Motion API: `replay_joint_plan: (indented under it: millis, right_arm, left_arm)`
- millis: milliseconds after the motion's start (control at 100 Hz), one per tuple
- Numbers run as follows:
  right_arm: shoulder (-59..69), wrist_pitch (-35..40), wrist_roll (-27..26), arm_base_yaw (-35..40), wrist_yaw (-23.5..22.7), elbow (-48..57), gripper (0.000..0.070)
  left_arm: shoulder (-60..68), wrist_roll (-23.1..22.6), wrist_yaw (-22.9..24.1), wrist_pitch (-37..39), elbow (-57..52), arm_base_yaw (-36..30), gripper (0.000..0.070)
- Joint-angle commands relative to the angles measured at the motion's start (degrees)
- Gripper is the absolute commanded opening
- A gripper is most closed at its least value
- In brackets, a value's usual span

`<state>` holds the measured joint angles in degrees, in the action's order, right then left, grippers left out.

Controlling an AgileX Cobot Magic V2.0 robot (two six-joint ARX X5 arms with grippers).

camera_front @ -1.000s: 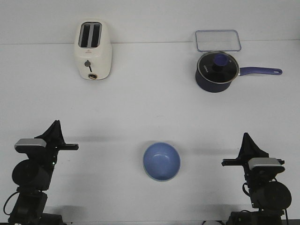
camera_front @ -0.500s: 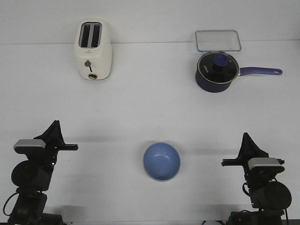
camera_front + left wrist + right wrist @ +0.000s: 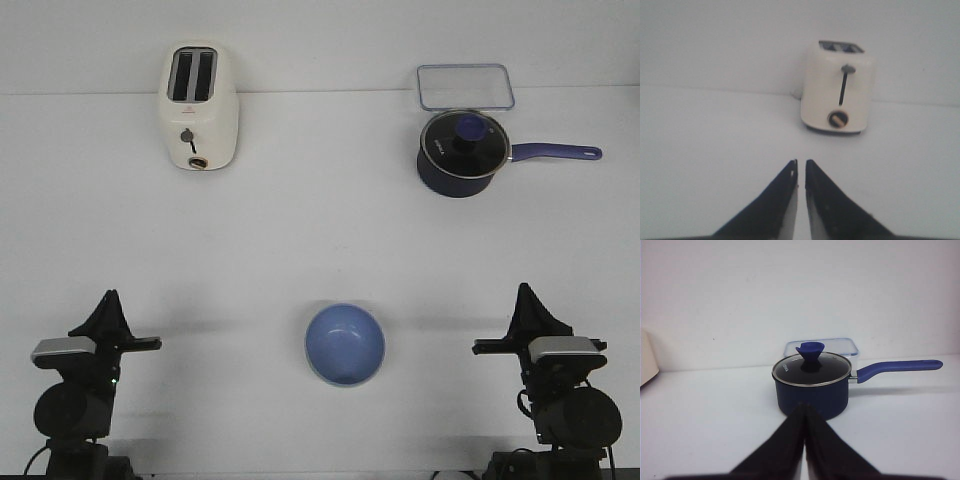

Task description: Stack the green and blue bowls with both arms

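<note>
Blue bowl (image 3: 345, 344) centred, green bowl unseen, end effectors closed

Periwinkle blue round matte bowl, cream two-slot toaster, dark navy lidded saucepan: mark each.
Periwinkle blue round matte bowl (image 3: 345, 343), front view, inner bottom.
Cream two-slot toaster (image 3: 199, 107), front view, top face.
Dark navy lidded saucepan (image 3: 812, 396), right wrist view, side wall.

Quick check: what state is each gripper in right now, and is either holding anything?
Left gripper: closed, holding nothing.
Right gripper: closed, holding nothing.
</note>
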<state>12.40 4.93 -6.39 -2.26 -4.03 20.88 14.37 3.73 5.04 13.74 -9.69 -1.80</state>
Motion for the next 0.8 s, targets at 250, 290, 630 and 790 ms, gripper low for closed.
replay_joint_plan:
  millis: [250, 290, 630, 790]
  right_arm:
    - [-0.04, -0.68, 0.26, 0.04, 0.20, 0.33, 0.0000]
    - [-0.04, -0.63, 0.26, 0.04, 0.20, 0.33, 0.0000]
    - [-0.04, -1.88, 0.26, 0.04, 0.20, 0.35, 0.0000]
    - [-0.04, -1.92, 0.26, 0.04, 0.20, 0.35, 0.0000]
  left_arm:
    - [-14.21, -1.55, -0.24, -3.69, 8.37, 1.01, 0.0014]
    - [-14.21, -1.55, -0.48, -3.43, 8.81, 0.98, 0.0014]
    - [-14.12, -1.55, -1.49, -3.41, 8.90, 0.98, 0.0015]
    - [-14.12, -1.55, -1.49, -3.41, 8.90, 0.98, 0.0014]
